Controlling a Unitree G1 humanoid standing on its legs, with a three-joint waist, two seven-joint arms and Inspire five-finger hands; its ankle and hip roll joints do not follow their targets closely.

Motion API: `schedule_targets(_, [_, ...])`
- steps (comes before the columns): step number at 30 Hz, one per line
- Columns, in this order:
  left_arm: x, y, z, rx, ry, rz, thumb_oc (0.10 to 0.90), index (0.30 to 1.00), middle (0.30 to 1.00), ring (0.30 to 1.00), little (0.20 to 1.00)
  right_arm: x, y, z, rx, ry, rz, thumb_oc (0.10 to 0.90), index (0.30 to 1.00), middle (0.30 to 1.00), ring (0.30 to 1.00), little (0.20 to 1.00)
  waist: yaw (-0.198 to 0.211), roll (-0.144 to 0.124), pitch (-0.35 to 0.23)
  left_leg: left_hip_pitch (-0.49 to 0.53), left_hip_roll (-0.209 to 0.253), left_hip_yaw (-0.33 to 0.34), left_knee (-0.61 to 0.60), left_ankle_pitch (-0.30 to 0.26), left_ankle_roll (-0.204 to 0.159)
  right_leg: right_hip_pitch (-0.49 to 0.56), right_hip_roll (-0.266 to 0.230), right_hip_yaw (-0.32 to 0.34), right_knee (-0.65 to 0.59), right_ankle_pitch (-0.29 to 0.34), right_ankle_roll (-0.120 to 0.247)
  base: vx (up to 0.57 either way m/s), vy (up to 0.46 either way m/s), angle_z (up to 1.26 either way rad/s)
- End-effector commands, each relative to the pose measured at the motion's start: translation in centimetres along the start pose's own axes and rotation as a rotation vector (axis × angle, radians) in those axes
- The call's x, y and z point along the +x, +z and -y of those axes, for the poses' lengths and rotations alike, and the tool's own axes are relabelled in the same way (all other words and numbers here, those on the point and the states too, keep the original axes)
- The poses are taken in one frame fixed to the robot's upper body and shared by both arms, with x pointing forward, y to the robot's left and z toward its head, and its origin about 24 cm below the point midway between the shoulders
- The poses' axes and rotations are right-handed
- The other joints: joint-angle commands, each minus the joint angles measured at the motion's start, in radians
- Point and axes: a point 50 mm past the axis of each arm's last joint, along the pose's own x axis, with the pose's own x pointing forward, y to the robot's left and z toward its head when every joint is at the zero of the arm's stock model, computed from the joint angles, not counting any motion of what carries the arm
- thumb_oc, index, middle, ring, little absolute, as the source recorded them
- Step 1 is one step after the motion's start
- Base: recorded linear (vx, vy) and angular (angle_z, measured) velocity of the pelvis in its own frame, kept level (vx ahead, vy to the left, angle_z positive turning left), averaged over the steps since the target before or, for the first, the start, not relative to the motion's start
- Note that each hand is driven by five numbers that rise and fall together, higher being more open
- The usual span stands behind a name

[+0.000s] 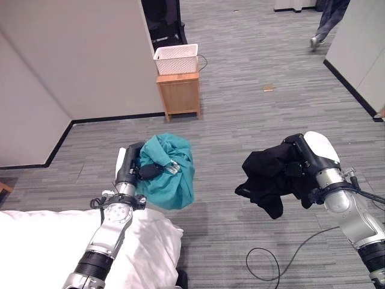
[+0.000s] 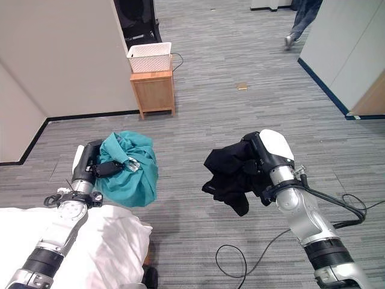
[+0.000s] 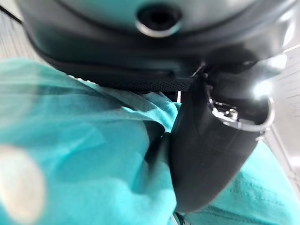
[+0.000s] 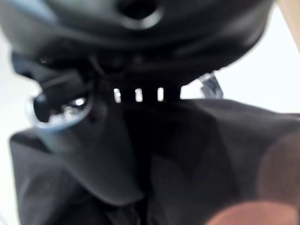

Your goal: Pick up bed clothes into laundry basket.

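A teal garment (image 1: 171, 174) hangs bunched above the carpet, with my left hand (image 1: 139, 165) shut on it; its thumb (image 3: 211, 154) presses into the cloth (image 3: 84, 159) in the left wrist view. To the right, a black garment (image 1: 267, 177) dangles from my right hand (image 1: 301, 159), whose fingers are curled round it. The right wrist view has the thumb (image 4: 89, 154) lying against the black cloth (image 4: 215, 159). A white laundry basket (image 1: 176, 58) stands far ahead on a small wooden cabinet (image 1: 179, 94).
A white bed sheet (image 1: 54, 247) covers the bed at the lower left, under my left arm. Beige partition walls (image 1: 72, 54) stand at the left and far right. A person's leg (image 1: 328, 21) shows at the top right. Grey carpet (image 1: 252, 102) lies between me and the basket.
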Motion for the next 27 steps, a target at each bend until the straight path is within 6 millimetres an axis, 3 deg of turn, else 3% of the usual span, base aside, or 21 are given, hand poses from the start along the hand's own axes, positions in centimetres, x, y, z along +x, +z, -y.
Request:
schedule_targets(1, [2.9, 5.8, -2.8, -0.008, 0.097, 0.254, 0.4, 0.3, 0.3, 0.3, 0.3, 1.6, 3.4, 4.5, 0.003, -0.207, 0.171, 0.4, 0.3, 0.3, 0.3, 0.3, 0.04, -0.068, -0.078, 0.082, 0.063, 0.017, 0.013, -0.153, -0.069, 0.002, -0.046, -0.028, -0.023, -0.013, 0.069, 0.0, 0.0, 0.0])
schedule_targets(8, [2.4, 4.9, -4.3, 0.012, 0.139, 0.227, 0.4, 0.3, 0.3, 0.3, 0.3, 1.9, 5.1, 4.5, 0.032, -0.199, 0.249, 0.4, 0.3, 0.3, 0.3, 0.3, 0.037, -0.069, -0.078, 0.081, 0.057, 0.018, 0.015, -0.151, -0.067, 0.001, -0.05, -0.022, -0.025, -0.013, 0.069, 0.0, 0.0, 0.0])
schedule_targets(11, [2.0, 4.9, -6.5, 0.021, 0.199, 0.227, 0.4, 0.3, 0.3, 0.3, 0.3, 2.6, 7.5, 5.3, 0.072, -0.215, 0.343, 0.4, 0.3, 0.3, 0.3, 0.3, 0.028, -0.064, -0.08, 0.084, 0.059, 0.029, 0.017, -0.15, -0.068, -0.002, -0.052, -0.014, -0.026, -0.014, 0.067, 0.0, -0.003, -0.05])
schedule_targets(15, [1.6, 4.7, -7.0, 0.034, 0.203, 0.222, 0.4, 0.3, 0.3, 0.3, 0.3, 3.1, 8.8, 5.5, 0.088, -0.207, 0.385, 0.4, 0.3, 0.3, 0.3, 0.3, 0.015, -0.063, -0.084, 0.083, 0.06, 0.039, 0.017, -0.149, -0.068, -0.007, -0.056, -0.005, -0.026, -0.014, 0.065, -0.02, -0.001, -0.16])
schedule_targets(19, [1.3, 4.5, -7.9, 0.041, 0.235, 0.216, 0.4, 0.3, 0.3, 0.3, 0.3, 3.2, 9.2, 5.5, 0.089, -0.197, 0.395, 0.4, 0.3, 0.3, 0.3, 0.3, 0.012, -0.062, -0.089, 0.088, 0.06, 0.045, 0.016, -0.151, -0.069, 0.0, -0.059, -0.004, -0.029, -0.016, 0.066, 0.0, -0.003, -0.02])
schedule_targets(27, [1.2, 4.4, -7.7, 0.038, 0.224, 0.214, 0.4, 0.3, 0.3, 0.3, 0.3, 3.2, 8.6, 5.2, 0.095, -0.186, 0.372, 0.4, 0.3, 0.3, 0.3, 0.3, 0.005, -0.064, -0.093, 0.091, 0.059, 0.046, 0.015, -0.153, -0.068, -0.001, -0.061, -0.003, -0.03, -0.016, 0.066, 0.0, 0.0, 0.0])
